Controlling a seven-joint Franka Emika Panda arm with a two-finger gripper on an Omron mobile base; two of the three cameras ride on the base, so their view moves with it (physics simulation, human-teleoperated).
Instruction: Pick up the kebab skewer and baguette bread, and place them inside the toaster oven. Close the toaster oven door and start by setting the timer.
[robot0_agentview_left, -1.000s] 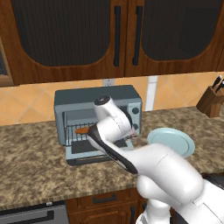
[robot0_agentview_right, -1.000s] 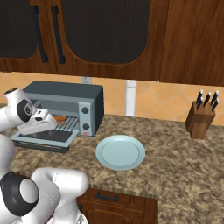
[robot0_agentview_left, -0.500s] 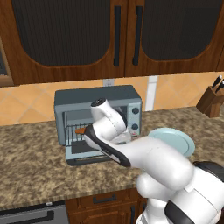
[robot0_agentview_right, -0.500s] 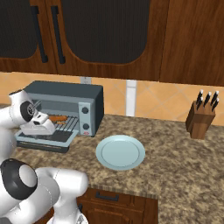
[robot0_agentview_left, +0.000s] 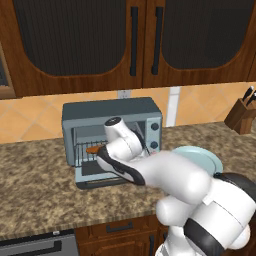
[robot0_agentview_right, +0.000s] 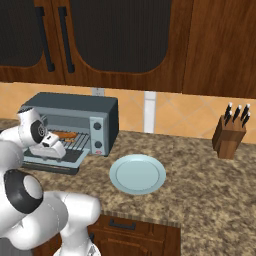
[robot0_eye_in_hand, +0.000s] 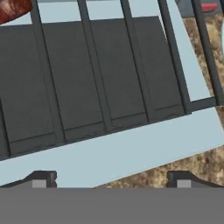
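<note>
The toaster oven stands on the counter with its door folded down flat. An orange-brown kebab skewer lies on the wire rack inside; its end shows just left of my hand. In the hand view a reddish-brown chunk of the kebab skewer sits in the top left corner, above the rack bars and the door. My gripper hangs open over the door's outer edge with nothing between its fingers. It also shows low in front of the oven mouth.
A pale blue plate lies bare on the granite counter right of the oven. A knife block stands at the far right by the wall. The oven's knob panel is on its right side. Dark wooden cabinets hang above.
My hand has stayed almost in place over the open door, while the arm's elbow has swung further into view. The gripper has stayed open.
</note>
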